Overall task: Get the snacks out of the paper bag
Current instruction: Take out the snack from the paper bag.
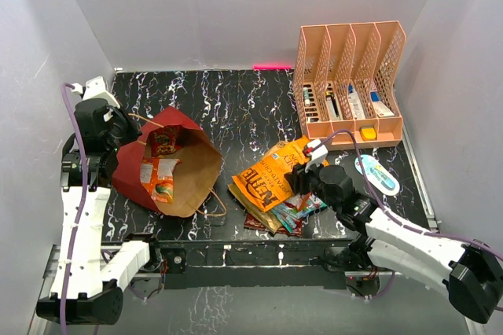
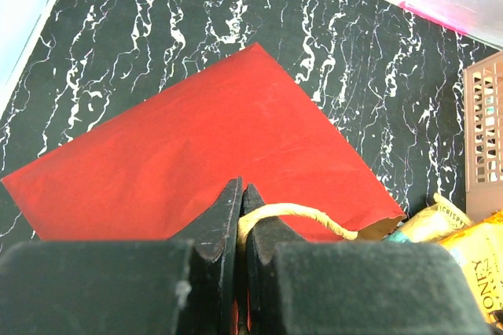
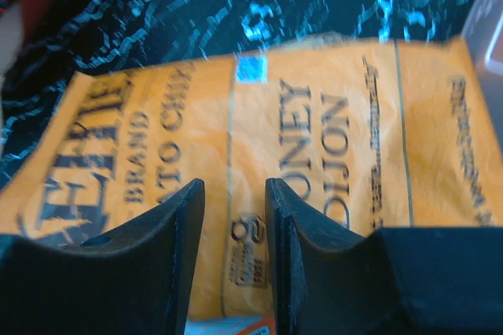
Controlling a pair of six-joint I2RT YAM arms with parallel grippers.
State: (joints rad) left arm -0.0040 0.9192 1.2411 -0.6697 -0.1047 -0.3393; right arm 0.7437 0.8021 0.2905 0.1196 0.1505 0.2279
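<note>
- Left gripper [image 2: 241, 193] is clamping fully shut on the twisted handle [image 2: 302, 215] of the paper bag [image 1: 196, 174]. Likely it is pinning the bag so it doesn't slide.
- Bag is lying on its side on the table [image 1: 236, 107], at its left side, with the mouth gaping toward the right and the kraft inside showing.
- Two snacks are sitting inside the mouth: an orange packet [image 1: 159, 179] and, deeper in, a red packet [image 1: 165, 141]. So the task is looking partly done.
- Right gripper [image 3: 233, 189] is hovering over the big orange packet [image 3: 330, 130], jaws apart by a narrow gap with nothing seen clamped between them. Wrist view is blurred, so I can't tell whether they are touching it.
- That packet is topping a pile [image 1: 292, 207] of removed snacks, right of the bag and close to it, probably serving as the drop spot.
</note>
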